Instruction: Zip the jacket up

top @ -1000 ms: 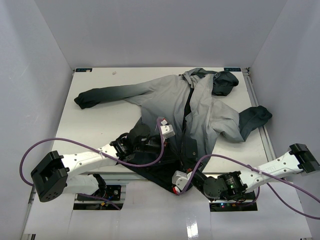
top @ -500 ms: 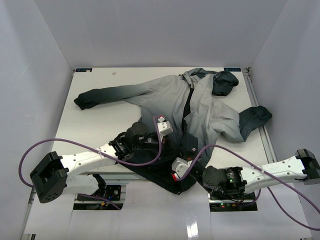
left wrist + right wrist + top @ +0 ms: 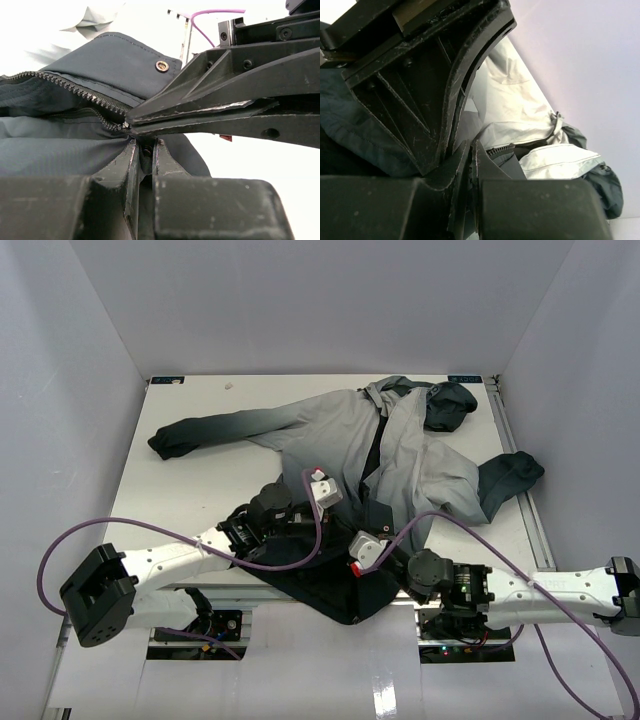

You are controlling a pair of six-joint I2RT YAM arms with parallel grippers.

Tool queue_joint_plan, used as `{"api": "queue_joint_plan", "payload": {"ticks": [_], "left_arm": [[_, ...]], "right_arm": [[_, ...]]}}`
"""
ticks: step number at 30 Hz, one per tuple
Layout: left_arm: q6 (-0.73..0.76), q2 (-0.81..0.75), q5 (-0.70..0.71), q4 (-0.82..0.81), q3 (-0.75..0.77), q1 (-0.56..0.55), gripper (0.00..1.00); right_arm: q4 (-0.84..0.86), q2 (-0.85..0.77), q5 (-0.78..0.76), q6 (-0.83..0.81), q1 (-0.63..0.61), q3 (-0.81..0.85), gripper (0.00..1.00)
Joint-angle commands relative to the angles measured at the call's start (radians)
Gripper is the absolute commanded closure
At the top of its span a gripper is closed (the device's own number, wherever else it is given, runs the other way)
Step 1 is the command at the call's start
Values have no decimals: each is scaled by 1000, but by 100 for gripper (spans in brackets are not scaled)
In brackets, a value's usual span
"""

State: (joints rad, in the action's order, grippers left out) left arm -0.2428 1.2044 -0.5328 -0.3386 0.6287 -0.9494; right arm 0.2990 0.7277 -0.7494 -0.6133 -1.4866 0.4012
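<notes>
The large hooded fabric jacket (image 3: 400, 455), light grey fading to charcoal, is spread across the white table (image 3: 200, 490), with its hem at the near edge. Dark hem fabric is pinched in the nearly closed left gripper (image 3: 144, 150). The lower end of the zipper (image 3: 75, 90) is clamped by the closed right gripper (image 3: 129, 124).

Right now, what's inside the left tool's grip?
Dark jacket fabric just below the open zipper teeth is pinched in the shut left tool. A slider cannot be seen: fabric folds and the right tool tip cover that spot.
</notes>
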Motion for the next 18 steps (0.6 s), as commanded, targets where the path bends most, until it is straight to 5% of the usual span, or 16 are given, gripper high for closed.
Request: {"api": "queue_joint_plan", "payload": {"ticks": [1,13,18], "left_arm": [[-14,-56,-242,6,-18,-49,100],[22,-124,-183,30,-31,-52,100],[20,-130,-171,36,-23,-52,100]], "right_arm": [[-29,37,-48,43,120,61,92],[-388,168,409,379,428,293,92],[-427,224,419,414,473,353,92]]}}
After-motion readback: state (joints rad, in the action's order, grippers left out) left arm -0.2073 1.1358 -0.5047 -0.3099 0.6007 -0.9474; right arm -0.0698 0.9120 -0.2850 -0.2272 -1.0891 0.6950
